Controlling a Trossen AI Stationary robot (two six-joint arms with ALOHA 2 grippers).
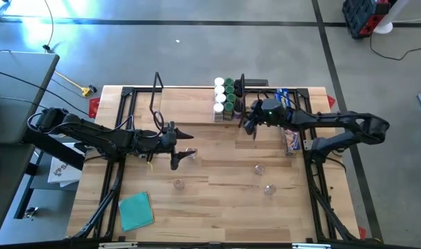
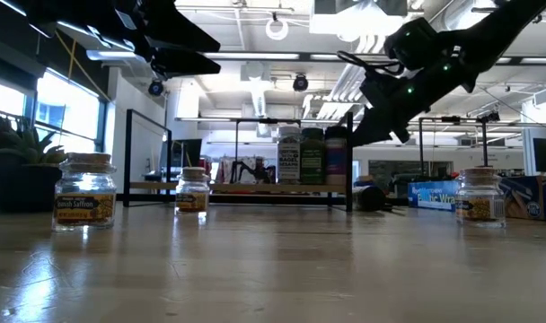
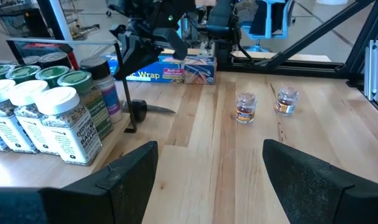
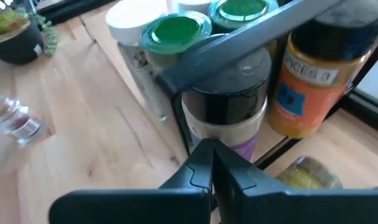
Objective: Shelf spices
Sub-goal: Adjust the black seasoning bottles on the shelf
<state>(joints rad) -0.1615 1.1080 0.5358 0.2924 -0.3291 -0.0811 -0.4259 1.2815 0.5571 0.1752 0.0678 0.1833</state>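
Observation:
The shelf (image 1: 190, 111), a light board with black wire frames at its ends, lies at the table's far side. Several spice jars (image 1: 225, 101) with white, green and dark lids stand at its right end (image 3: 49, 112). Small loose jars stand on the table (image 1: 177, 183) (image 1: 259, 168) (image 1: 269, 188); another (image 1: 190, 152) stands beside my left gripper. My left gripper (image 1: 177, 160) (image 3: 207, 168) is open over the table's middle, raised, with nothing between the fingers. My right gripper (image 1: 251, 130) (image 4: 212, 165) is shut, just near of a dark-lidded, purple-labelled jar (image 4: 229, 106) behind the right wire frame (image 4: 251, 31). Whether it touches that jar I cannot tell.
A long blue wrap box (image 3: 164, 70) lies right of the shelf, under my right arm. A green flat thing (image 1: 136, 211) lies at the near left. A leafy plant in a dark bowl (image 4: 15, 31) stands on the table. Bare wood lies between the loose jars (image 2: 86, 193) (image 2: 478, 195).

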